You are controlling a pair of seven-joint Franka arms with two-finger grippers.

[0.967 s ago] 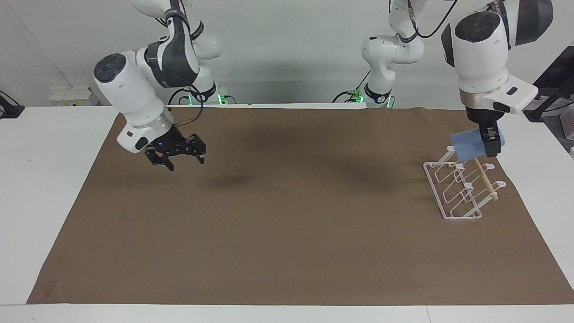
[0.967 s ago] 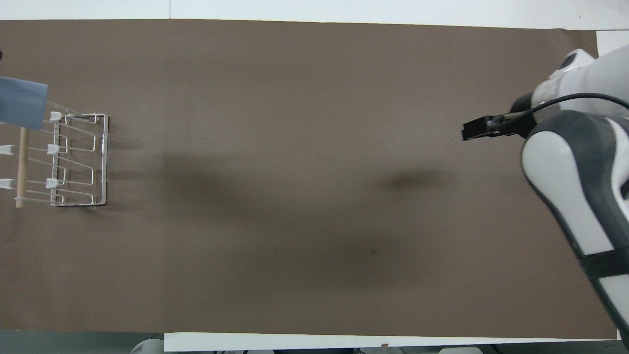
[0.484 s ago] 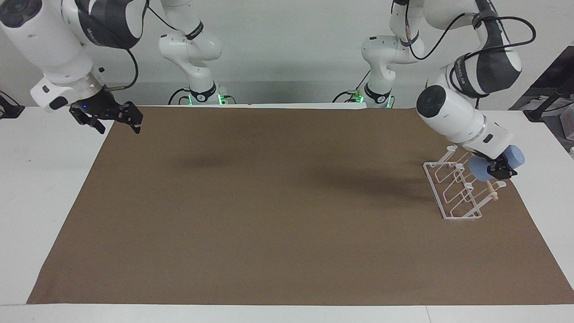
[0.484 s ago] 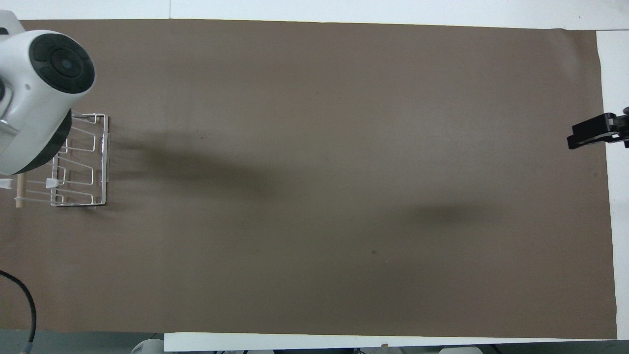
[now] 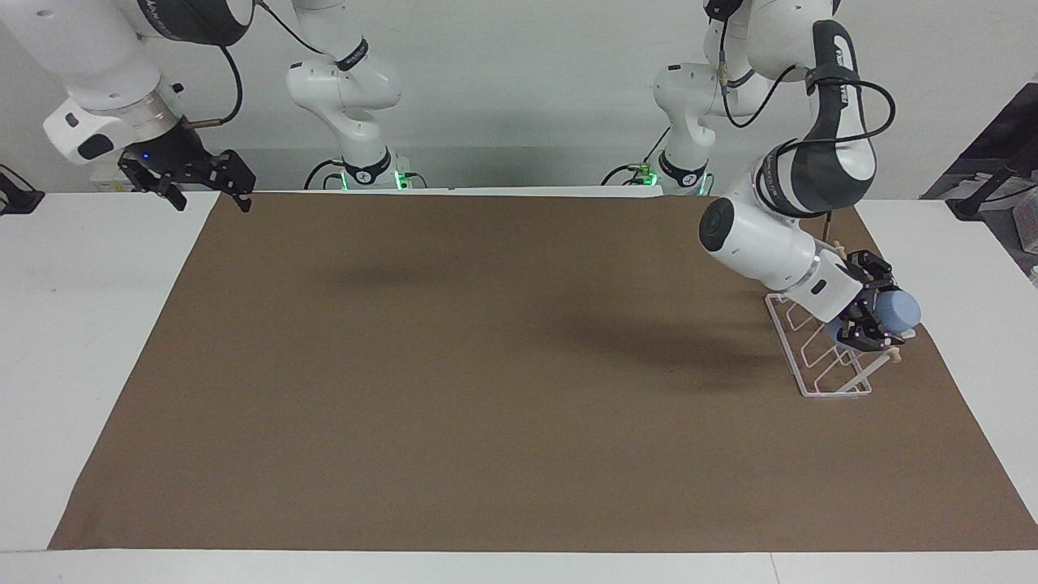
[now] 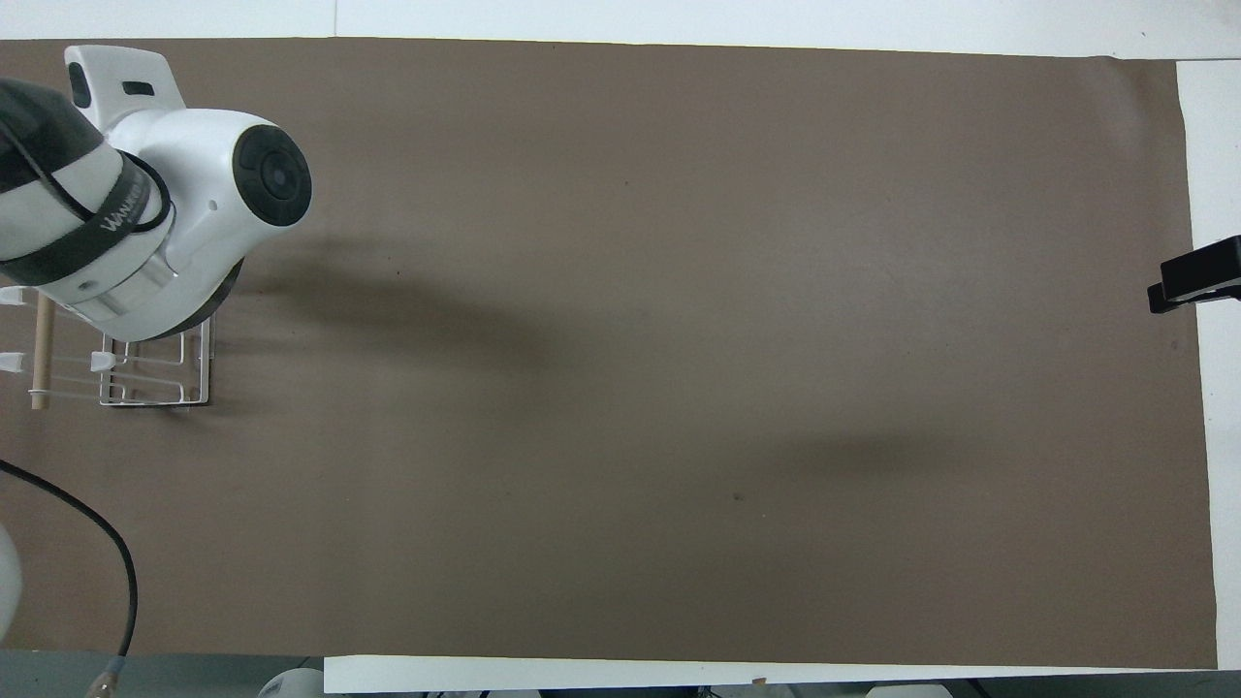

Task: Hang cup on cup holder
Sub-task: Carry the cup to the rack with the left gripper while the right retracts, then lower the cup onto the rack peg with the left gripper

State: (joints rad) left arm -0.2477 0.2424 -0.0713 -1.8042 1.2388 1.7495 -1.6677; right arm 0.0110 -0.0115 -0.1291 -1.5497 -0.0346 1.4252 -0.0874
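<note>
The light blue cup (image 5: pixel 900 308) lies tilted on its side, with my left gripper (image 5: pixel 876 323) shut on it. It sits low over the slanted prongs of the white wire cup holder (image 5: pixel 811 369), close to the wooden dowel (image 5: pixel 892 354); whether it touches a prong I cannot tell. In the overhead view the left arm covers the cup and most of the cup holder (image 6: pixel 155 383), leaving only the dowel (image 6: pixel 41 349) and the part of the base nearest the robots. My right gripper (image 5: pixel 209 197) hangs open and empty over the middle of the mat's edge at the right arm's end; its tip (image 6: pixel 1193 281) shows at the overhead view's edge.
A brown mat (image 5: pixel 503 365) covers most of the white table (image 5: pixel 89 324). The cup holder stands on the mat at the left arm's end. A black cable (image 6: pixel 97 543) trails from the left arm over the mat's near corner.
The left arm swung down and tilted over, bringing the cup lower onto the cup holder's prongs. The right gripper rose and drew back out to the middle of the mat's side edge.
</note>
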